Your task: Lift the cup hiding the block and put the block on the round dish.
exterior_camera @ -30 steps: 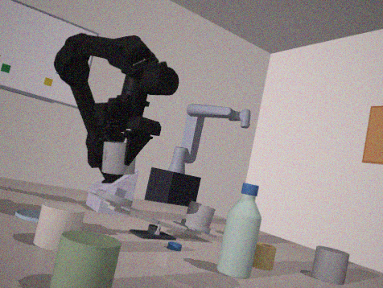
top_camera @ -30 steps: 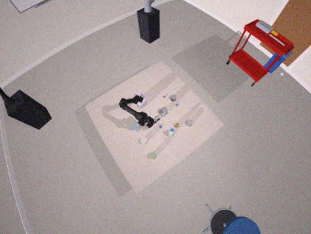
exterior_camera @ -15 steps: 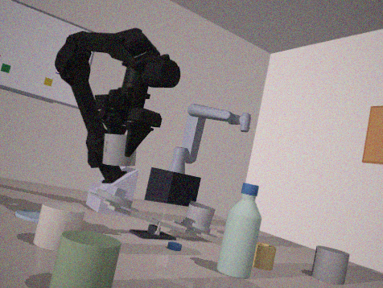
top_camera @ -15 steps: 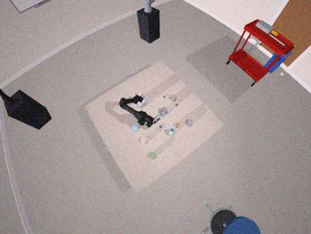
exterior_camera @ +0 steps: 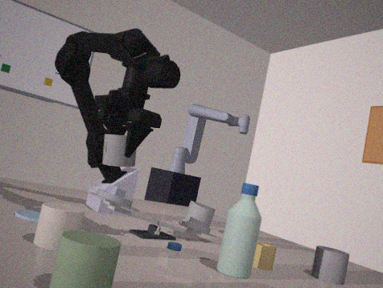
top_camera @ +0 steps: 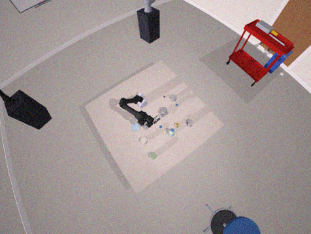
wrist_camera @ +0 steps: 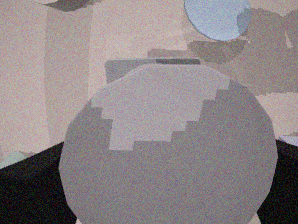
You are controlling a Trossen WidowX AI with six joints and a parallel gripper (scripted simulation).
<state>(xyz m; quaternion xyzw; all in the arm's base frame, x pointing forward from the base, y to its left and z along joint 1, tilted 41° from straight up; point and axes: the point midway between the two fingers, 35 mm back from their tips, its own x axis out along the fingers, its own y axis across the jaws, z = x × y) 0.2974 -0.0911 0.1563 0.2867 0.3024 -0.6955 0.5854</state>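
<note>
Arm: black, raised, bent in a high arch; upper links rise from the base, elbow at top, then forearm runs across and wrist turns down. Gripper points downward, well above base level. Fingers stand wide apart, closed on a load, one each side in wrist view.

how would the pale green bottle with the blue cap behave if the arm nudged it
The bottle would probably tip if pushed high up, being tall and narrow on its base. Once down, it would likely roll, since its body is round. Its walls look smooth, so fingers might slip a little; its weight I can't tell.
</note>
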